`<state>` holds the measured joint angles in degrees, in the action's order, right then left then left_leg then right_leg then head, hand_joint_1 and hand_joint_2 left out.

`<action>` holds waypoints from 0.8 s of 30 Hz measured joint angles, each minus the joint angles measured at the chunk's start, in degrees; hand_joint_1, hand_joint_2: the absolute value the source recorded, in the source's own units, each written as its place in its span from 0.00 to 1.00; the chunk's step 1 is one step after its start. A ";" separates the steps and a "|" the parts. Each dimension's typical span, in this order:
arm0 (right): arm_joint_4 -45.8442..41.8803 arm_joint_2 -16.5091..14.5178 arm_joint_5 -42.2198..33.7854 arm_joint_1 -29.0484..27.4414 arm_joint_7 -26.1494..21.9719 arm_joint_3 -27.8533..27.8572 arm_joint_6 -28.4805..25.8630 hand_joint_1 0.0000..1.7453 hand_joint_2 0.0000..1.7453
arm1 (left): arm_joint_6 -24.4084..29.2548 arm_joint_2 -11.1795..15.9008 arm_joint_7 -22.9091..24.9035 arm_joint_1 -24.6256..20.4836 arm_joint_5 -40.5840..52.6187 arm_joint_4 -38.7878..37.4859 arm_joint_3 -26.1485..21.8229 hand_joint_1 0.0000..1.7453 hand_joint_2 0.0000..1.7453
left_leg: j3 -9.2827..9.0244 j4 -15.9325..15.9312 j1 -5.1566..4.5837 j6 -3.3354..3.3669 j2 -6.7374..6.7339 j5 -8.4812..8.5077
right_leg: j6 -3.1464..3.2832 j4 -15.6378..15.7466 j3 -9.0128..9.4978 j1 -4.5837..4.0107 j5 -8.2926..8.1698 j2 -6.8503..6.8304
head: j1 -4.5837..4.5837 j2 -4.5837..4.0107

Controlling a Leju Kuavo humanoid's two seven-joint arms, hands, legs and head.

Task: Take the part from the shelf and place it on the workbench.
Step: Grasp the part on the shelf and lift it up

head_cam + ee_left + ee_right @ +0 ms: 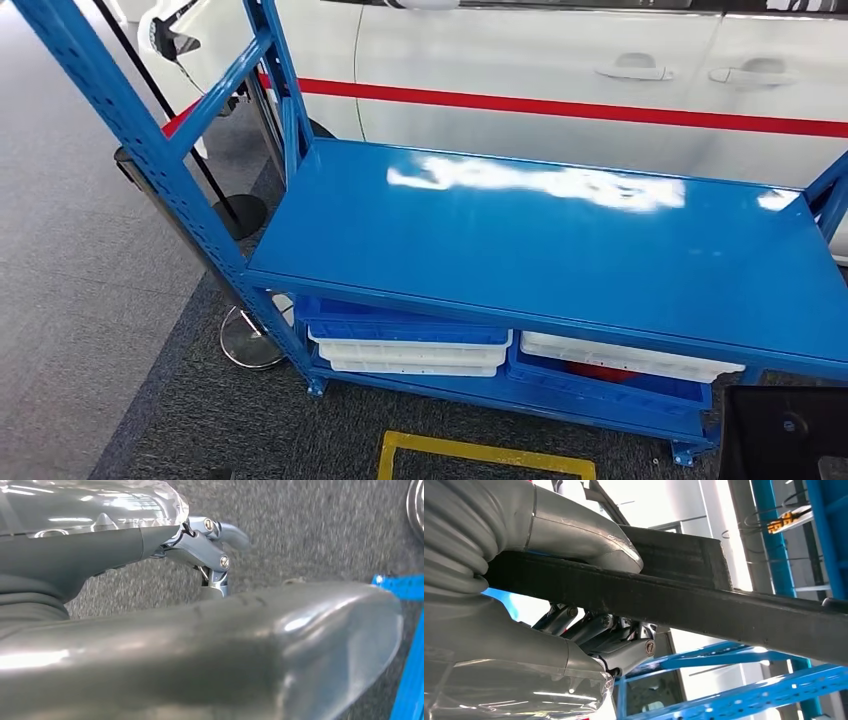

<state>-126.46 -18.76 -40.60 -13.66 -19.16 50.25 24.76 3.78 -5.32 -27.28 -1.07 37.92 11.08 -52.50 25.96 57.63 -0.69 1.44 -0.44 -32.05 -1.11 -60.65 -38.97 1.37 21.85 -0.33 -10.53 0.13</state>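
The right hand (589,630) grips the part (704,605), thumb on one face and fingers curled against the opposite face. The part is a flat, matte black, straight-edged piece; in the head view its corner (785,430) sits at 5 o'clock, just in front of the blue shelf (560,240). The left hand (210,555) hangs above grey carpet (320,525), holding nothing; whether its fingers are spread or curled cannot be told. Blue and white trays (410,345) lie on the lower tier.

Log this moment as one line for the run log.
right hand: grips flat black part | left hand: holds nothing, over grey carpet | glossy blue shelf top: bare | part not yet placed
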 joint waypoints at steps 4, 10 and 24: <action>-0.32 -0.26 1.90 -0.54 -2.18 -0.46 -1.07 1.00 1.00 | -0.39 -0.03 -0.19 0.17 -0.05 0.14 -0.17 0.00 0.00 | 2.15 -1.51 0.45 0.84 -0.27 3.60 | -0.79 -6.45 -1.84 -0.06 8.14 0.27 | 0.02 -0.01; -0.29 -0.39 3.71 -0.64 -4.36 -3.31 -1.11 1.00 1.00 | -1.07 0.05 -0.21 0.15 -0.07 0.43 -0.28 0.00 0.00 | 7.04 0.46 0.83 0.17 -1.52 6.11 | -2.12 -6.97 5.02 0.62 8.11 -0.98 | 0.02 0.00; -0.36 -0.64 2.19 -0.82 -4.77 -8.39 1.51 1.00 1.00 | -0.99 0.44 0.73 0.52 0.04 0.77 -1.18 0.00 0.00 | 9.55 15.57 0.69 -1.90 -0.01 -2.88 | 2.63 1.14 2.60 -1.01 2.83 2.18 | -0.12 0.00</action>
<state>-126.81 -19.40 -38.41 -14.48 -23.92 41.86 26.27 2.79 -4.87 -26.56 -0.55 37.97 11.85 -53.68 35.51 73.20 0.00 -0.46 -0.45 -34.93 1.52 -59.51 -36.37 0.35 24.68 1.85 -10.64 0.13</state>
